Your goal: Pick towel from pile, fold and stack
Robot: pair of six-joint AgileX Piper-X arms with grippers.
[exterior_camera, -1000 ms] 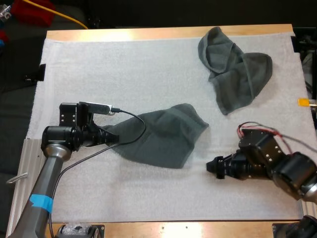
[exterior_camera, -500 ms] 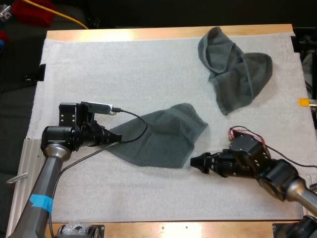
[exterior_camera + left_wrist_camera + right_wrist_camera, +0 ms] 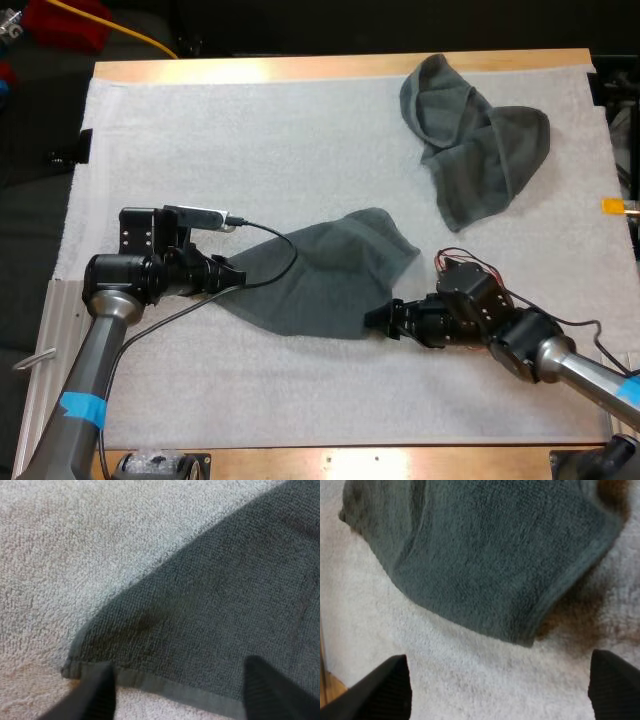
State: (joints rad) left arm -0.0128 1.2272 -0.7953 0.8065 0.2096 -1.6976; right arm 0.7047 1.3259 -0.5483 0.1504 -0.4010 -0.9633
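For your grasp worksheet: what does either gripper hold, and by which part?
Nothing: left gripper and right gripper stand open at edges of the flat towel.

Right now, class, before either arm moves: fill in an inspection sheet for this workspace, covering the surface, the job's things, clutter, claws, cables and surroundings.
Surface: white fleecy mat lying flat on a wooden table.
Job's things: one dark grey-green towel spread loosely mid-mat; one dark grey-green crumpled towel at the far right, apart from it.
Clutter: nothing seen.
Claws: left claw open, at the spread towel's left hem; right claw open, at that towel's near right corner.
Cables: yellow cable beyond the table's far left corner.
Surroundings: nothing seen that intrudes.
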